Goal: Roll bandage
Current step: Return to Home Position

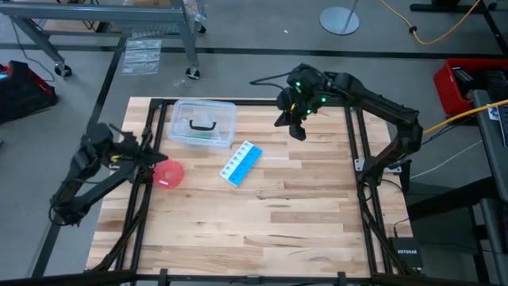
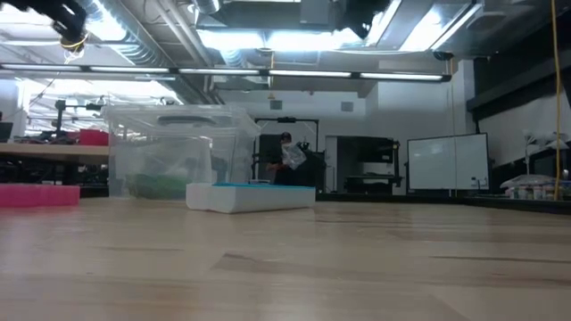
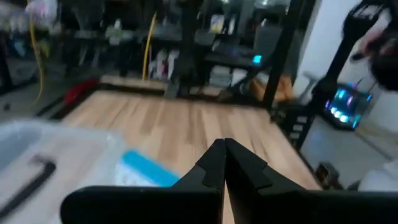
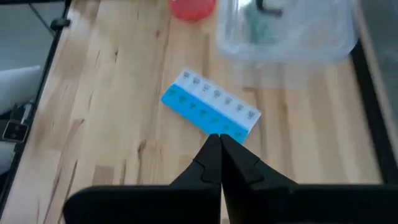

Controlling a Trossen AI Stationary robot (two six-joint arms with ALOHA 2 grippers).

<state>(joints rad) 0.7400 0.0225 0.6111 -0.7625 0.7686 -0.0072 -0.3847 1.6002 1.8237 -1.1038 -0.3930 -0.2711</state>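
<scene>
The left end effector (image 3: 224,144) is closed, its two dark fingers pressed tip to tip with nothing between them. The right end effector (image 4: 219,138) is also closed and empty, and no gap shows between its fingers. Neither one touches anything on the counter (image 1: 278,230).

From above, the left end effector sits at the counter's left edge, just beside the red disc (image 1: 168,173). The right one hangs over the far right part of the counter, well apart from the transparent container (image 1: 204,123). The blue-and-white pill box (image 1: 240,163) lies at a slant between the two arms, near the container's front corner.

The bandage (image 2: 161,187) is inside the lidded container. The level view shows it best, as a green bundle low against the clear wall. The right wrist view shows it as a green smear (image 4: 255,25) under the lid. In the view from above the lid's black handle (image 1: 203,125) is plain, but the bandage is hard to pick out.

The level view alone shows how high the left arm is held, as it appears only at the upper edge of the picture. Only that view takes in a person (image 2: 285,156) far off in the room behind. The left wrist view catches a large part of the container and the pill box's blue edge.
</scene>
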